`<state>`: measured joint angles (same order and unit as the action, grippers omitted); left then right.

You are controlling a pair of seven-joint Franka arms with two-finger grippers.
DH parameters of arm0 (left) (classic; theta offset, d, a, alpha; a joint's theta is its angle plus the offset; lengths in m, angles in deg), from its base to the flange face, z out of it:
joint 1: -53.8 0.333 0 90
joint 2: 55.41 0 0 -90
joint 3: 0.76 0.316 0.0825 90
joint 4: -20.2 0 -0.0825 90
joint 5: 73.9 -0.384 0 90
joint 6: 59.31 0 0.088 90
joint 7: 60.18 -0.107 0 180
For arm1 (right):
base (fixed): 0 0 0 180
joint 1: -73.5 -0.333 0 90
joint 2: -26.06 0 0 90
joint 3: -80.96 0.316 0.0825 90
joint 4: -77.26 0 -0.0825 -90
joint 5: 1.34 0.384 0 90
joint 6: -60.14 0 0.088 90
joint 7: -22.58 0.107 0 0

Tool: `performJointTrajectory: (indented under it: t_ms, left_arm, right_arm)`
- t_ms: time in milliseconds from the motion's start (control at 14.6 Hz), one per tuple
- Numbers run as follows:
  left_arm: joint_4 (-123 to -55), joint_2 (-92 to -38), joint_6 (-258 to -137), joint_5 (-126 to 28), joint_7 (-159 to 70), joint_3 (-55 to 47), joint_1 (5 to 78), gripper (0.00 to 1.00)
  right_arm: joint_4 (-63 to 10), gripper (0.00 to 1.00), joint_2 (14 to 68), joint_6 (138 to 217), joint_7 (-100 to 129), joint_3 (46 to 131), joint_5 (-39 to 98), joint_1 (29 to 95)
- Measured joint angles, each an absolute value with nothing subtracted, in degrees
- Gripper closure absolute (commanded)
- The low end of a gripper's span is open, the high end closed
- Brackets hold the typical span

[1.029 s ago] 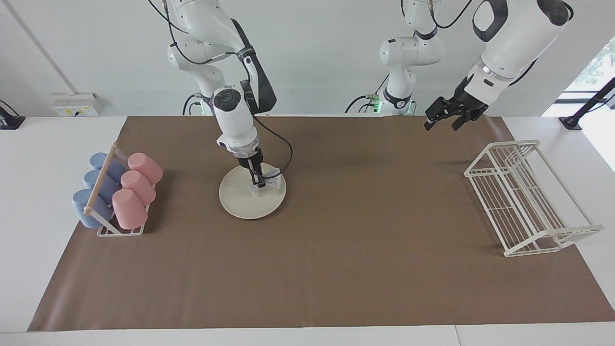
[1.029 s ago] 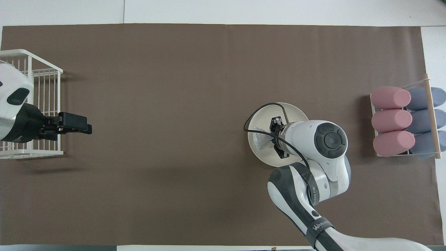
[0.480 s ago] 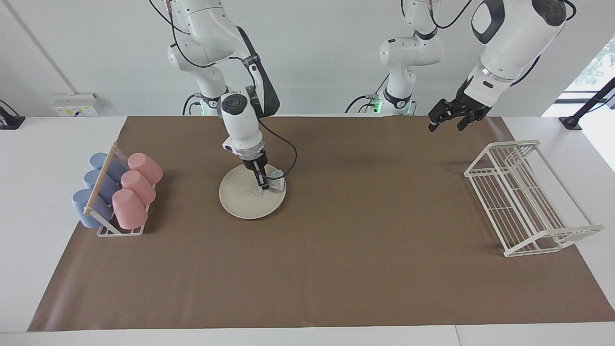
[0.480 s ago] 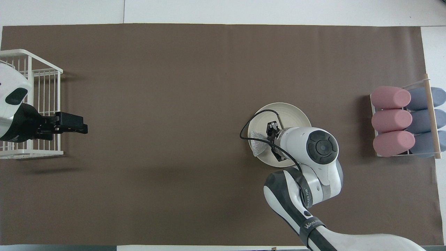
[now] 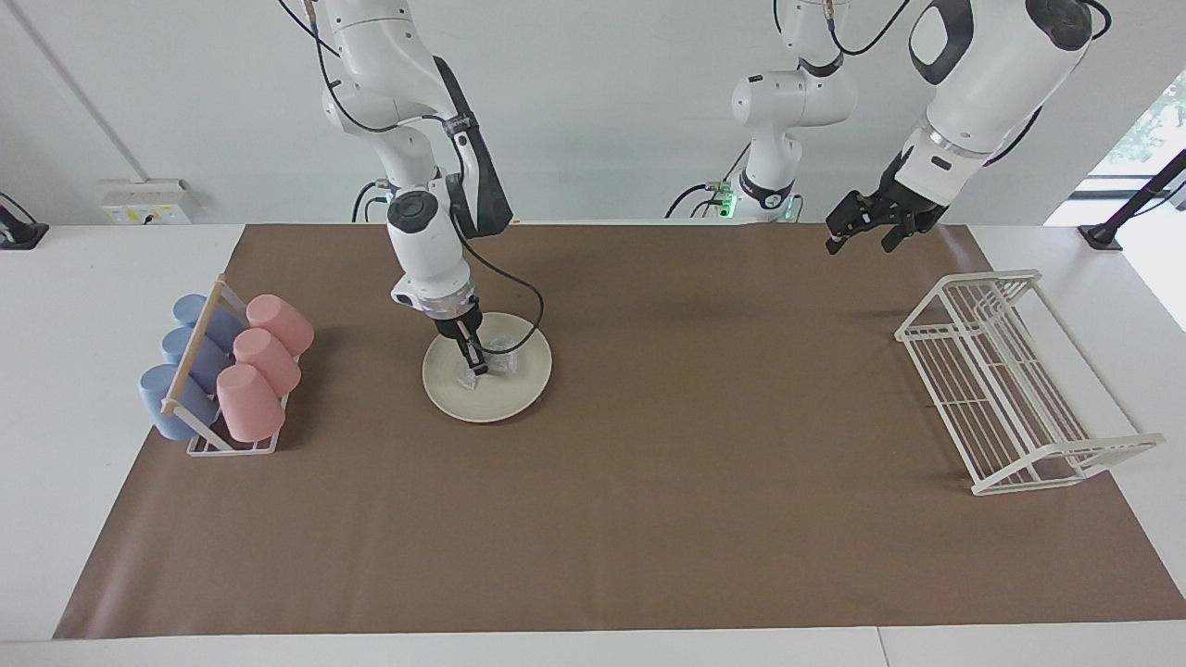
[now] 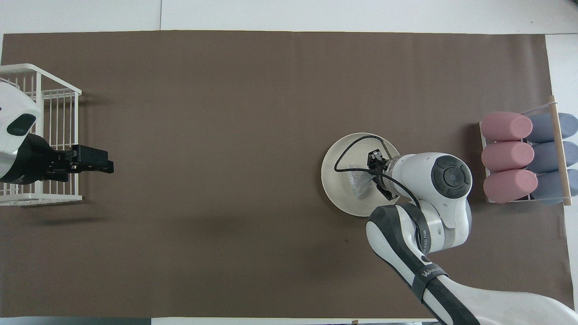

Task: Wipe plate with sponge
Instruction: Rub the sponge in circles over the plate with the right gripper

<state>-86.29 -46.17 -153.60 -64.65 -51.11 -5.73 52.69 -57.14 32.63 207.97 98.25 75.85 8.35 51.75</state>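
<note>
The round cream plate (image 5: 505, 398) (image 6: 336, 180) lies flat on the brown mat, toward the right arm's end of the table. My right gripper (image 5: 476, 365) (image 6: 372, 178) reaches steeply down onto the plate's middle and is shut on the silvery sponge (image 5: 503, 359) (image 6: 359, 186). The sponge rests on the plate's surface, fanned out from the fingertips. My left gripper (image 5: 857, 239) (image 6: 100, 166) waits open and empty in the air, over the mat beside the wire rack.
A stand of pink and blue cups (image 5: 243, 371) (image 6: 519, 155) stands upright at the right arm's end of the mat. A white wire dish rack (image 5: 1010, 380) (image 6: 54, 135) sits at the left arm's end. A black cable loops over the plate.
My right gripper has dragged the sponge from the plate's edge nearest the left arm's end to its middle, toward the cups. The left gripper shifted slightly, then held still.
</note>
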Motion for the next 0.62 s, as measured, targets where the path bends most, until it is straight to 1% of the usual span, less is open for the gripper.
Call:
performJointTrajectory:
  t_ms: [274, 617]
  left_arm:
    - [-86.29, -46.17, -153.60, -64.66, -51.11, -5.73, 52.69, 0.00]
    - [-86.29, -46.17, -153.60, -64.66, -51.11, -5.73, 52.69, 0.00]
  right_arm:
    - [-57.26, 1.00, 32.62, 207.75, 92.54, 75.80, 8.37, 54.82]
    - [-57.23, 1.00, 32.63, 207.77, 93.87, 76.05, 8.43, 54.53]
